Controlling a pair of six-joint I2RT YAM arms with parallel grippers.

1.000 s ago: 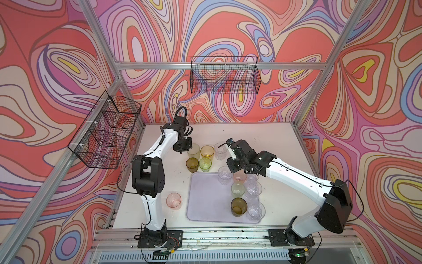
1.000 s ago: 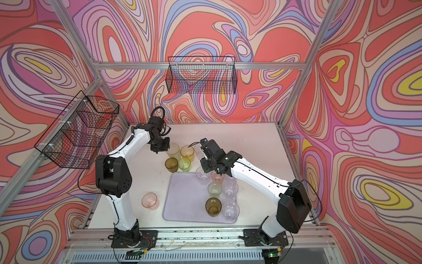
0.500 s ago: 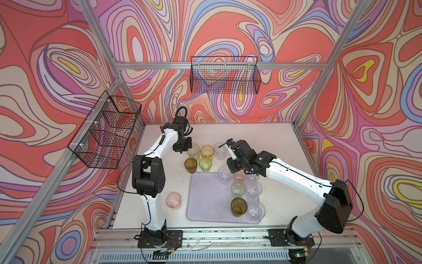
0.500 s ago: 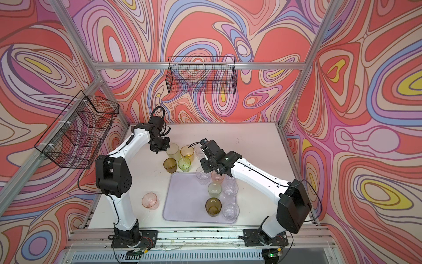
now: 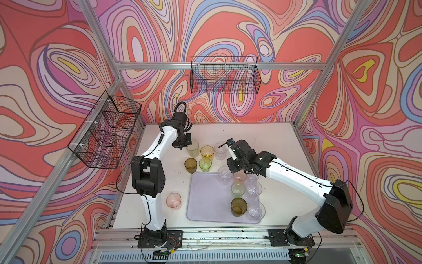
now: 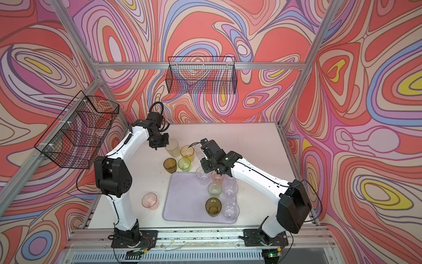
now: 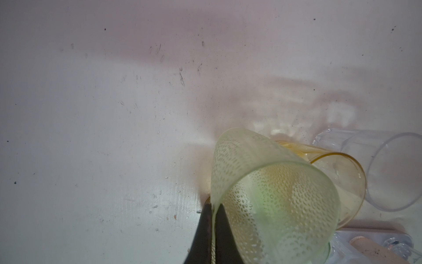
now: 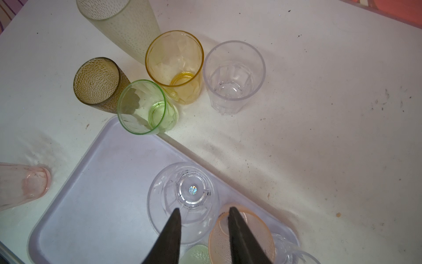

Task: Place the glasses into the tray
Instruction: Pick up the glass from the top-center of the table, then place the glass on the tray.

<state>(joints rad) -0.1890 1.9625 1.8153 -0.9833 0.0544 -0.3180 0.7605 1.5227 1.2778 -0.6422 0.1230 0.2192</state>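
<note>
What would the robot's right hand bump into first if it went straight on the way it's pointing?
Probably the clear glass standing in the tray: the right hand points down at it, open, with the peach glass just beside. Depth is hard to judge.

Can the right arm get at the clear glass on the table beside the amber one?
Probably yes. The right gripper hangs open nearby, the clear glass stands upright with bare table on one side; only the amber glass crowds it.

Bare left half of the tray (image 5: 205,201); glasses (image 5: 238,206) thick along its right side
</note>
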